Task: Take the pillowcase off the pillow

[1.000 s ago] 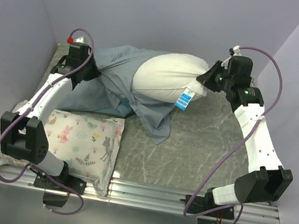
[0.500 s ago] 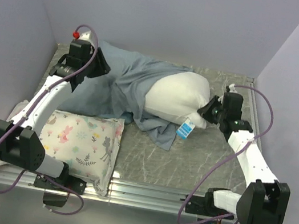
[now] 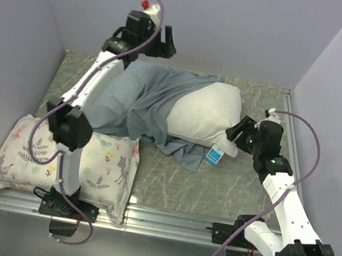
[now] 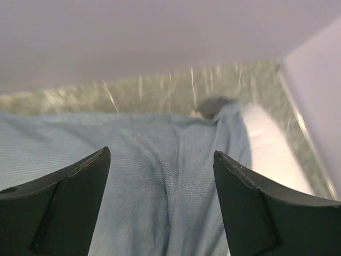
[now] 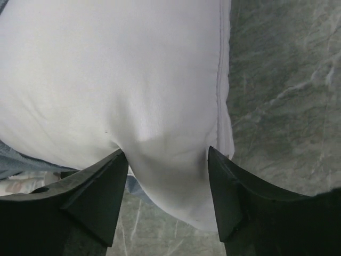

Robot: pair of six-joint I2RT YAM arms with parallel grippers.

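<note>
Pillowcase point(image 3: 140, 96) lies crumpled mid-frame, covering the left end of pillow point(image 3: 204, 110). Left gripper point(image 4: 160, 160) hovers above it at upper centre, fingers apart, empty. Right gripper point(image 5: 165, 154) fingers apart, pillow corner between them.

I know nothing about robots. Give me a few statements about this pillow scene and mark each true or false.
1. The plump white pillow sticks partly out of the blue-grey fabric pillowcase. True.
2. The left gripper clamps the pillowcase. False: it hangs open above it, holding nothing.
3. A small blue-and-white tag shows at the pillow's near edge. True.
4. The floral deer-print pillow lies on top of the white pillow. False: it lies apart, at the near left of the table.
</note>
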